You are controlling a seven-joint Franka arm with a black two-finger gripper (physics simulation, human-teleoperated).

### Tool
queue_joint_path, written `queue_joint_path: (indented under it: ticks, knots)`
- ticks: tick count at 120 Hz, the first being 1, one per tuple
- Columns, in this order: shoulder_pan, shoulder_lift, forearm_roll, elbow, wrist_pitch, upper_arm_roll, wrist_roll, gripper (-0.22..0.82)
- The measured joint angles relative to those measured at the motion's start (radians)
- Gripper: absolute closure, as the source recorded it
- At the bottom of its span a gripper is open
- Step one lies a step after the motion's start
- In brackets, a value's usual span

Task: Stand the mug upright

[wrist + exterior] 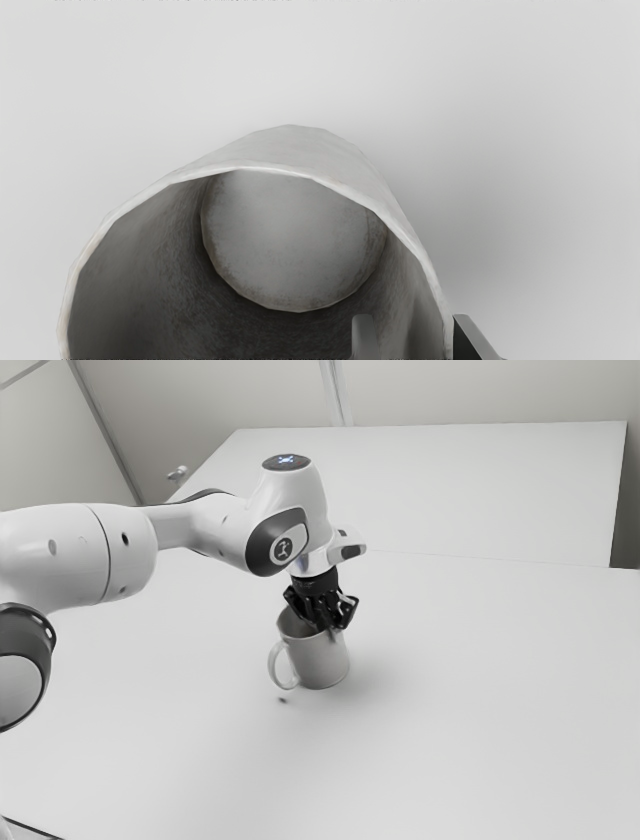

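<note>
- Mouth up, the mug (322, 663) is mid-table, handle (273, 666) toward the exterior view's left; flat seating unclear.
- The part-open gripper (412, 322) straddles its wall, inner finger clear, nothing gripped.
- Likely stiff, slick, perhaps brittle: the wall offers a gentle pinch.

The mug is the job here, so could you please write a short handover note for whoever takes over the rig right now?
Gripper: open, straddling the wall of the mug, one finger inside, the other outside.
Mug: mouth up beneath the hand, its handle toward the exterior view's left.
Done: it looks near upright, perhaps leaning slightly; I can't tell whether its base sits flat.
Left: check the base, straighten if needed, then probably lift the fingers clear without catching the rim.
</note>
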Motion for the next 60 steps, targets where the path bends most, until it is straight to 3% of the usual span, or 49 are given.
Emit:
queue_joint_path:
  ticks: [27, 37, 42, 49, 60]
  knots:
    - [0.004, -0.062, -0.026, 0.0, 0.002, -0.001, -0.004, 0.37]
    - [0.176, -0.076, -0.029, 0.002, -0.002, -0.163, 0.007, 0.32]
    - [0.228, -0.087, -0.027, 0.007, -0.005, -0.208, 0.015, 0.26]
    - [0.254, -0.097, -0.024, 0.047, -0.022, -0.229, 0.031, 0.2]
    - [0.264, -0.102, -0.022, 0.166, -0.105, -0.209, 0.064, 0.13]
